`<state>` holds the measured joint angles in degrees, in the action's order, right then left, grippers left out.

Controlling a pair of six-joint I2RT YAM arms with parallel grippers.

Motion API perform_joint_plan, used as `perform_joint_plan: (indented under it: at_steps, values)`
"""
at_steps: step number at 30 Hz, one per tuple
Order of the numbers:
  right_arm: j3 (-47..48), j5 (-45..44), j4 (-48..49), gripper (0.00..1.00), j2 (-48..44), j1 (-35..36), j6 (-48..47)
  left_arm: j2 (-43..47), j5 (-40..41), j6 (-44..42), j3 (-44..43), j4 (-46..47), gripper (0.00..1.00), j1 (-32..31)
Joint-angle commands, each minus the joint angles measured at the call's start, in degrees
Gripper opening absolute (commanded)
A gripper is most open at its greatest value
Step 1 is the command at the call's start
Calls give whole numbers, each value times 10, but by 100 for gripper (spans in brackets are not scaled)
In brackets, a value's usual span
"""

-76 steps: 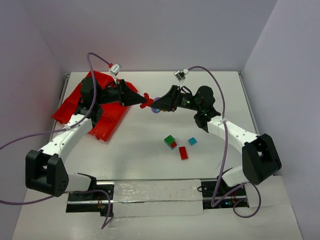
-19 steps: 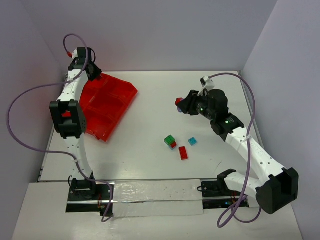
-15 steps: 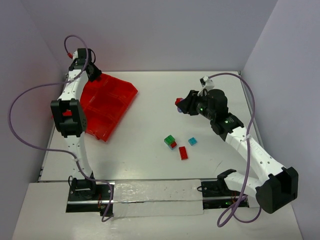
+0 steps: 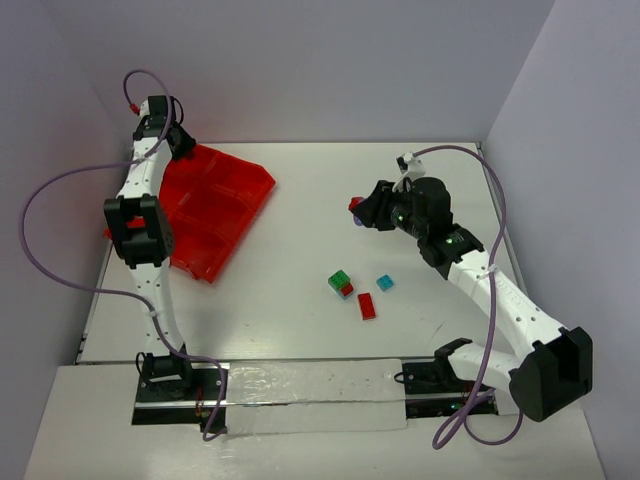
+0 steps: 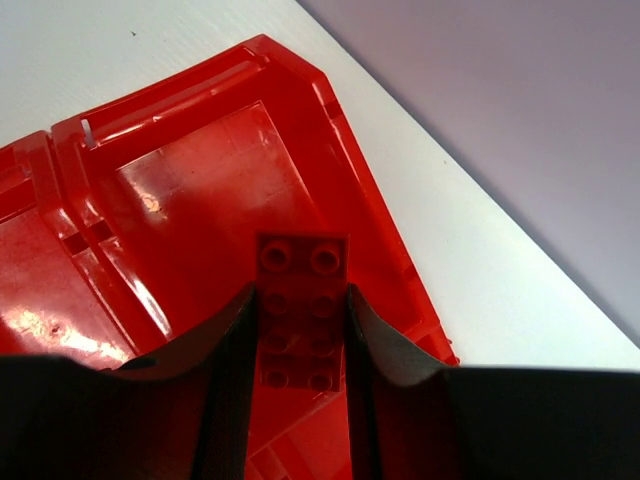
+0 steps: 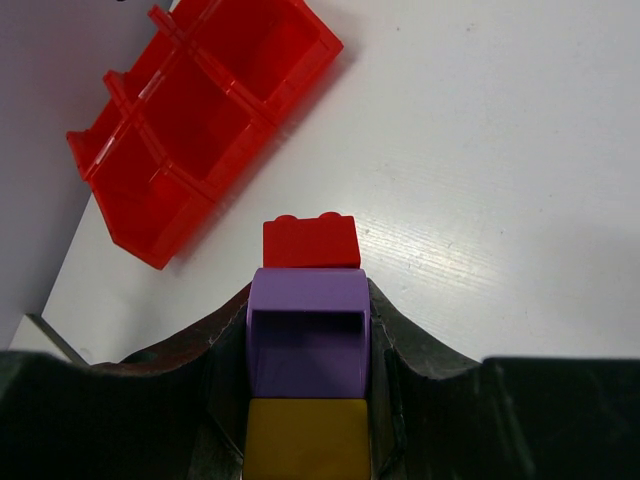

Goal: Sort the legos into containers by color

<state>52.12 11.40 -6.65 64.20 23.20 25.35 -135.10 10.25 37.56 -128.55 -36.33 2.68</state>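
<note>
Left wrist view: left claw [image 5: 300, 296] clamps a red brick [image 5: 302, 258] between its fingers, tray [image 5: 190, 200] compartment directly beyond its tips. Right claw [image 6: 309, 292] grips a red-purple-yellow stack [image 6: 308, 345], tray well ahead. Dropping red appears underway; next, part the jaws over that compartment.

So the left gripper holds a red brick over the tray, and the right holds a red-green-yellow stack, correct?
No: the middle brick in the right gripper is purple, not green; the right wrist view shows it. The rest holds.
</note>
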Motion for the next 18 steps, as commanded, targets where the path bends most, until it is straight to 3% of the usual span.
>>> perform_joint_plan:
  at_steps: [1, 4, 5, 6, 8, 12, 18]
  values:
    - [24, 3, 36, 0, 1, -2, -7, -12, -10, -14, -31, 7, 3, 2]
    - [24, 3, 37, 0, 3, -2, -5, -15, -19, -16, -33, 10, 24, 2]
    - [25, 4, 37, 0, 3, -2, -5, -14, -22, -18, -33, 10, 43, 2]
    - [25, 5, 36, 0, 5, -2, -4, -13, -25, -20, -32, 10, 55, 2]
    - [26, 7, 35, 0, 5, -1, -4, -2, -27, -22, -27, 12, 68, 2]
    - [28, 11, 29, 0, 1, -1, -1, 28, -35, -24, -13, 15, 85, 1]
    - [23, 29, 22, 0, -19, -1, 8, 123, -47, -38, 18, -1, 87, -18]
